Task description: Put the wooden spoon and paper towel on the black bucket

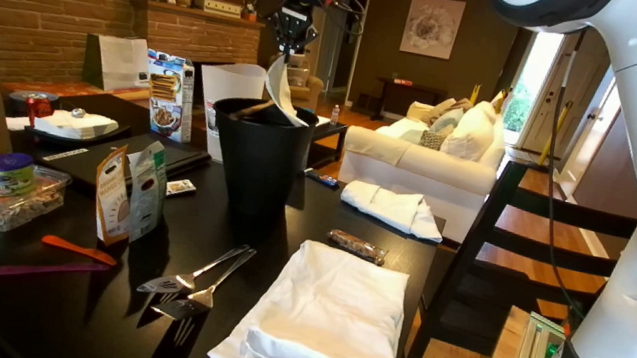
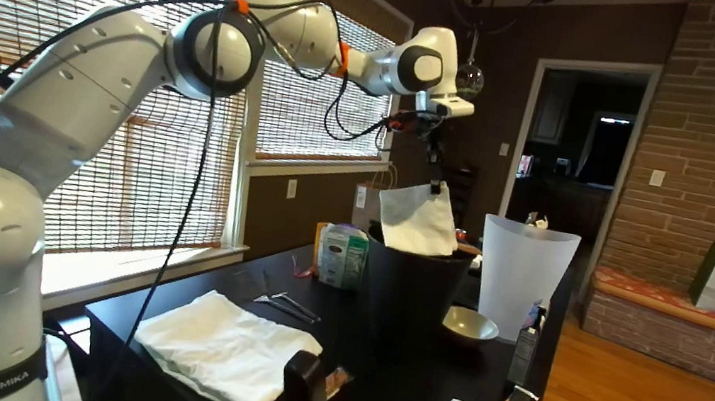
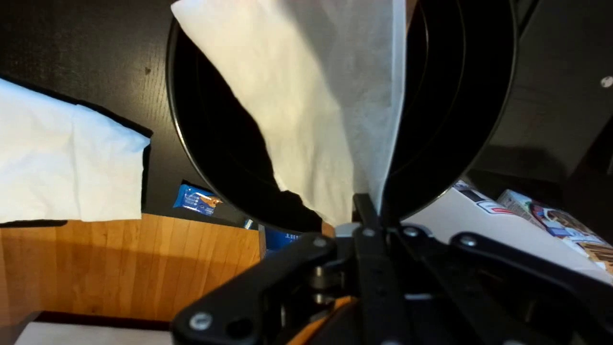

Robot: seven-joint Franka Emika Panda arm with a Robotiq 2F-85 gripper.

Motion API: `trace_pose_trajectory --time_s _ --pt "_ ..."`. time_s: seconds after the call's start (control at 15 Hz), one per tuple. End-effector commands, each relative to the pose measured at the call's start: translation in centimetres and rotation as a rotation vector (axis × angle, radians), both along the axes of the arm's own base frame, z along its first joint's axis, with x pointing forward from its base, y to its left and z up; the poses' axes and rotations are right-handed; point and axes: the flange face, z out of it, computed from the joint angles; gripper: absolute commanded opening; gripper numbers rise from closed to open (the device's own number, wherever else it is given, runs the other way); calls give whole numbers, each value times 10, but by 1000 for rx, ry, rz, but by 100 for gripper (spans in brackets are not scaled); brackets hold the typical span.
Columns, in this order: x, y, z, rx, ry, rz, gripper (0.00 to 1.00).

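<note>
Above the black bucket, my gripper points down and is shut on the upper end of the white paper towel. The towel hangs curved into the bucket's mouth, and in the wrist view the hanging paper towel reaches one side of the rim with a corner. That view shows the gripper with its fingers together at the towel's narrow end. A brown wooden handle, apparently the wooden spoon, leans inside the bucket. Its lower part is hidden by the bucket wall.
A tall white bin stands close beside the bucket, with a metal bowl near its base. A cereal box, snack pouches, metal servers and a large folded white cloth lie or stand around. A chair adjoins the table.
</note>
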Motion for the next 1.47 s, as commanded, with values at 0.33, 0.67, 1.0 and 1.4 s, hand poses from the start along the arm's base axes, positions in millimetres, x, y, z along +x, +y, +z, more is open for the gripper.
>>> trace_pose_trajectory --time_s 0.33,0.67,1.0,1.4 --pt "28 9 0 45 -81 -179 3" --pt "41 17 -10 71 -119 -236 2" --pt "50 29 -19 96 -136 -266 3" --pt "61 34 -31 134 -181 -322 3"
